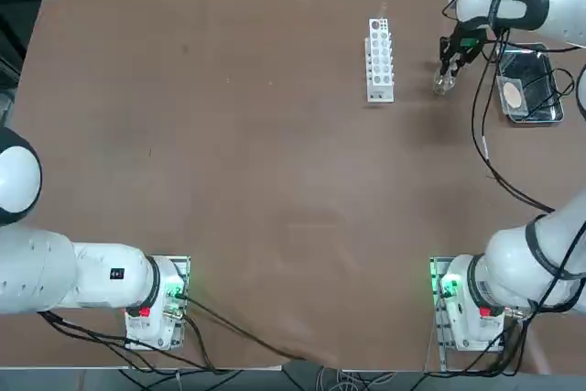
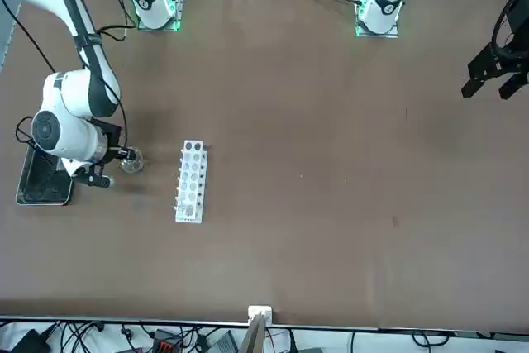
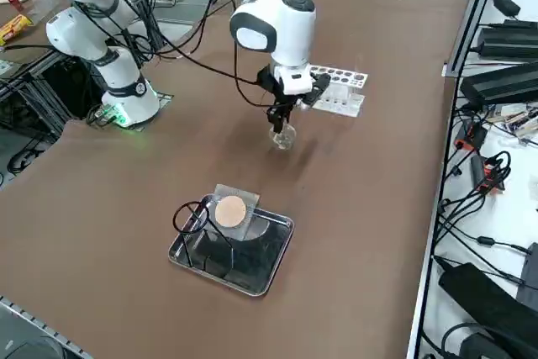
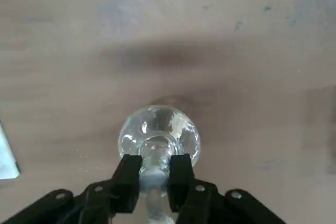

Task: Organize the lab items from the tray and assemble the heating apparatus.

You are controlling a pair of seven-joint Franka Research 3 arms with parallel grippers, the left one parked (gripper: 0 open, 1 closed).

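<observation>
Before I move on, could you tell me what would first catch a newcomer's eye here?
Probably the clear glass burner, gripped by the right gripper between the white rack and the metal tray. Next, the pale round centre of the mesh, lying on the tray beside the black wire tripod.

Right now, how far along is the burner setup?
Already out of the tray: the glass burner, in hand between the right gripper's fingers, off the tray's side. Left: setting it down, then the wire tripod and mesh square, both still at the tray. Nothing looks assembled.
</observation>
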